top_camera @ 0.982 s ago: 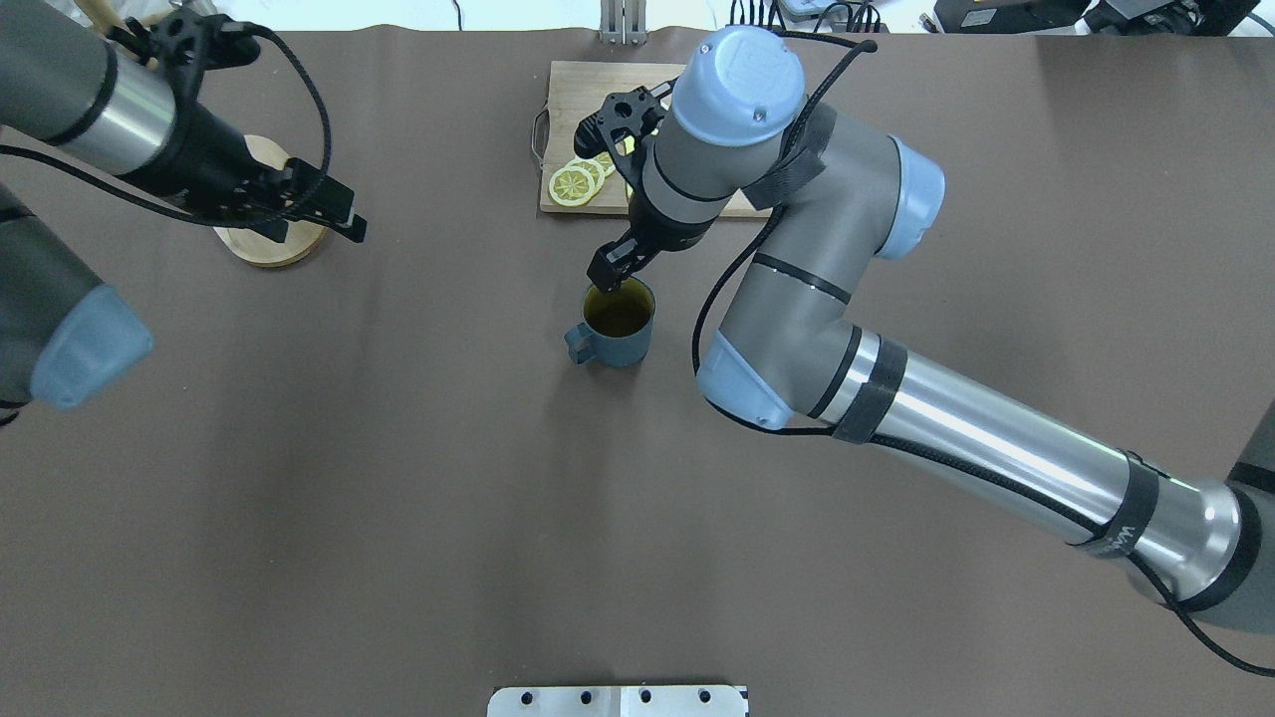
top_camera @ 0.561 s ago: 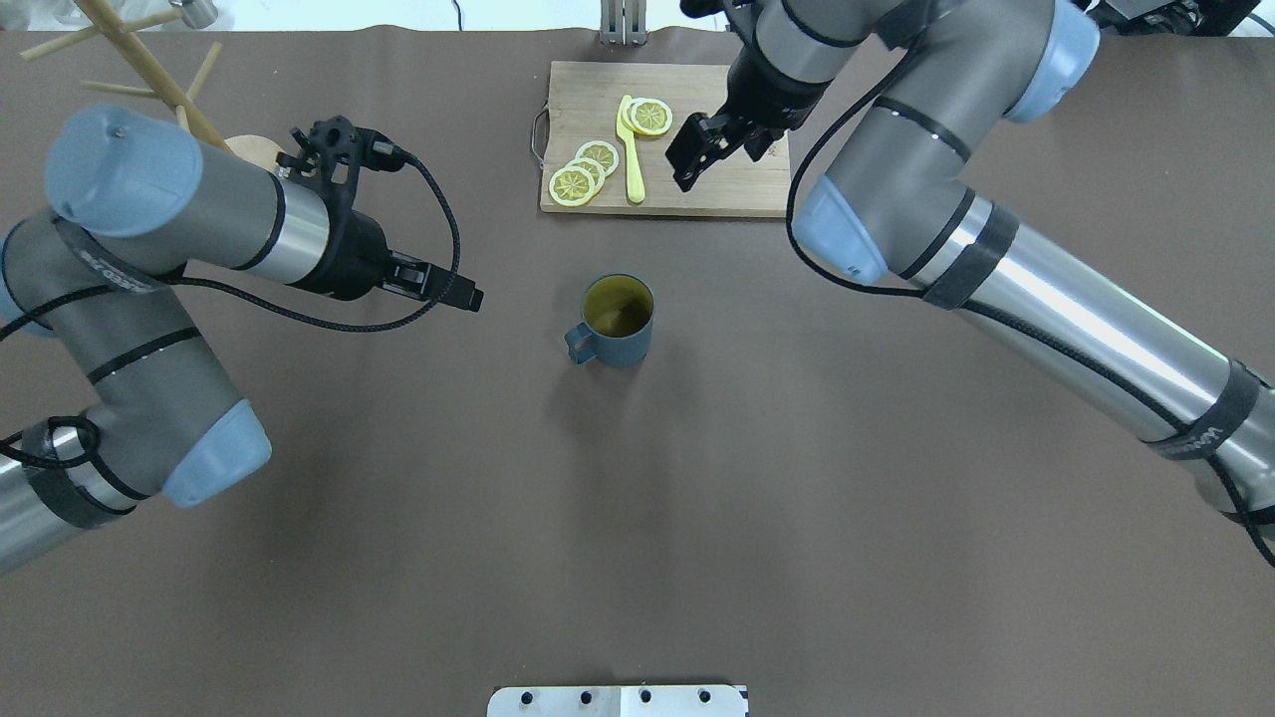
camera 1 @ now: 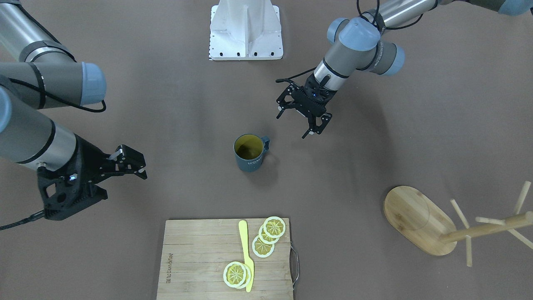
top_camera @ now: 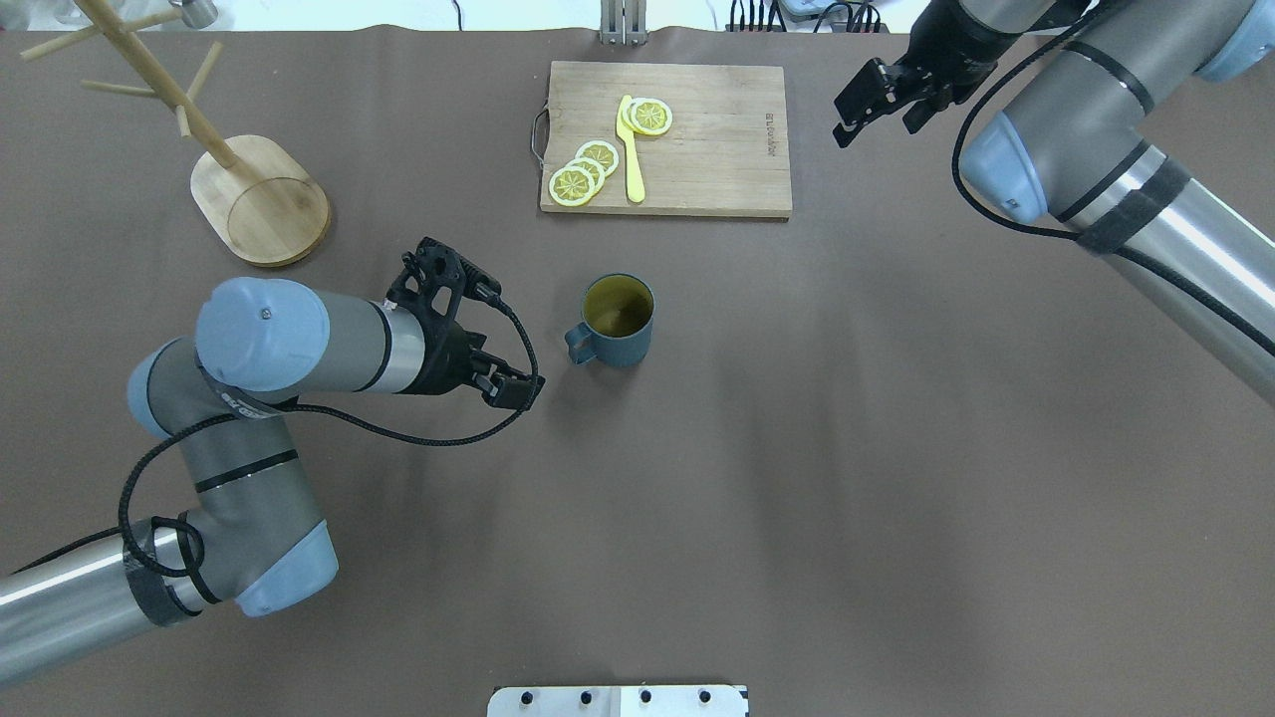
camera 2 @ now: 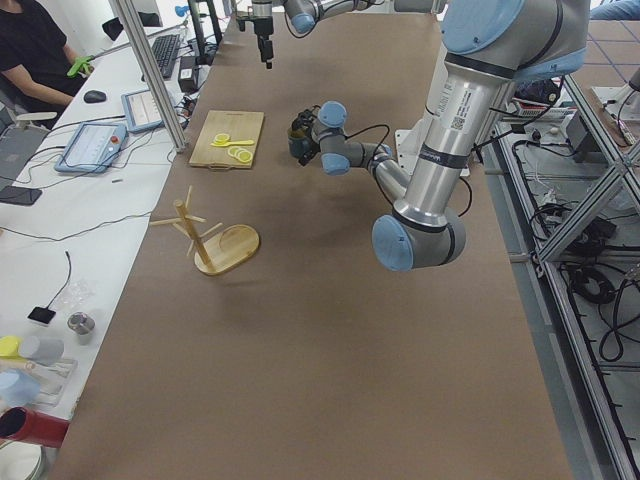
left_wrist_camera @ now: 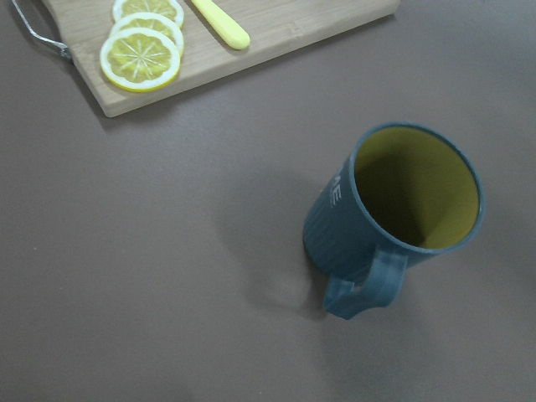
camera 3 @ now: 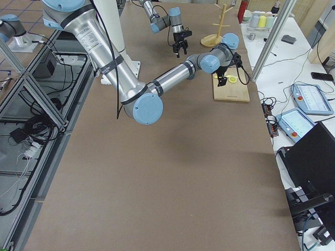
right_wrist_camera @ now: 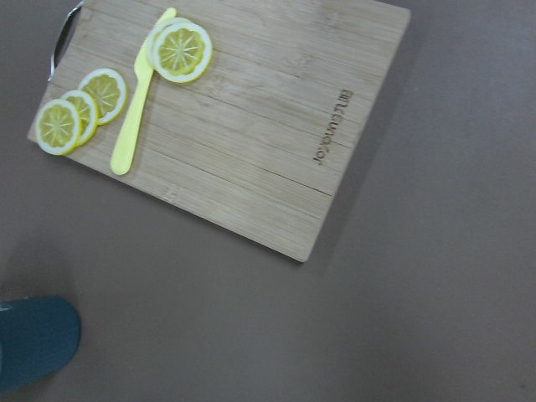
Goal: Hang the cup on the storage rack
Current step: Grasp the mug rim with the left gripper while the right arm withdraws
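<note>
Cup (top_camera: 618,321) stands upright near the left claw (camera 1: 292,125), apart from it and touched by neither arm. That claw hangs well above the surface (top_camera: 697,498) with its jaws spread wide and nothing between them, its tips pointing toward the cup's handle side. The cup is a dark teal-blue cylinder with a finely ribbed matte wall, a dull yellow-olive inside, and one loop handle of the same blue, turned toward the left claw. Pale lettering runs across its side, reading HOME. It sits about mid-surface. Beyond it, on the far side from the robot, lies a bamboo board (top_camera: 697,159) carrying lemon slices (top_camera: 573,182) and a yellow knife (top_camera: 630,149). The rack (top_camera: 261,204), an oval bamboo base with a post and thin angled pegs, stands at the robot's far left, well apart from the cup. The right claw (top_camera: 873,127) is raised off the board's right end, jaws parted and holding nothing.
</note>
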### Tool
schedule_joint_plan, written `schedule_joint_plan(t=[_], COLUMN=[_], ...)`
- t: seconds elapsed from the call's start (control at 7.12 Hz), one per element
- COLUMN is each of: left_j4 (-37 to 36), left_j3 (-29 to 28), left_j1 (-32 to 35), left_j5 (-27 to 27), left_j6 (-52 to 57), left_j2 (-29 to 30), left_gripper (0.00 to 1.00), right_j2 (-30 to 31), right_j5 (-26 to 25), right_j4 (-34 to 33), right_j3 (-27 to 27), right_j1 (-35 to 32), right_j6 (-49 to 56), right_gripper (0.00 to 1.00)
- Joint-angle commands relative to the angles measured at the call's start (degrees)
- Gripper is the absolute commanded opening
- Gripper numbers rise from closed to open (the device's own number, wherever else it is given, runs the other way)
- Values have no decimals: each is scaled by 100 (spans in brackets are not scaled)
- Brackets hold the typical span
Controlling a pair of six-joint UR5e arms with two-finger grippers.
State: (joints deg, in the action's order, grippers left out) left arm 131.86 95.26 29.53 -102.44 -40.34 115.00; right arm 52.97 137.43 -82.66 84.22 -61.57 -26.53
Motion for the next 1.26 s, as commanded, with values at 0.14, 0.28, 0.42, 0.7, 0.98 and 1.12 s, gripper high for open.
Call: schedule_joint_plan(t=[0.14,0.28,0.42,0.7,0.98,1.12], left_j4=[243,261,391,516,524,525], left_j3=[-603,-736,-850,-869,-895,-895], left_j1=[-220,-229,-229,-194,-185,-176], left_j5=[260,425,575,585,576,576], left_j6=[-17,-35,-9,0,-9,-9], left_j2=[590,698,786,778,778,787], left_gripper=[95,93,93,85,38,21], right_j2=[511,565,556,547,513,521], right_j5=[126,117,117,74,74,56], right_j4=[-162,-154,-162,-162,-180,-180], right_j3=[42,59,77,68,-2,-2], right_j1=[-426,-505,-479,-435,-383,-374], right_j6=[454,482,482,482,474,474], right_gripper=[100,100,100,100,100,100])
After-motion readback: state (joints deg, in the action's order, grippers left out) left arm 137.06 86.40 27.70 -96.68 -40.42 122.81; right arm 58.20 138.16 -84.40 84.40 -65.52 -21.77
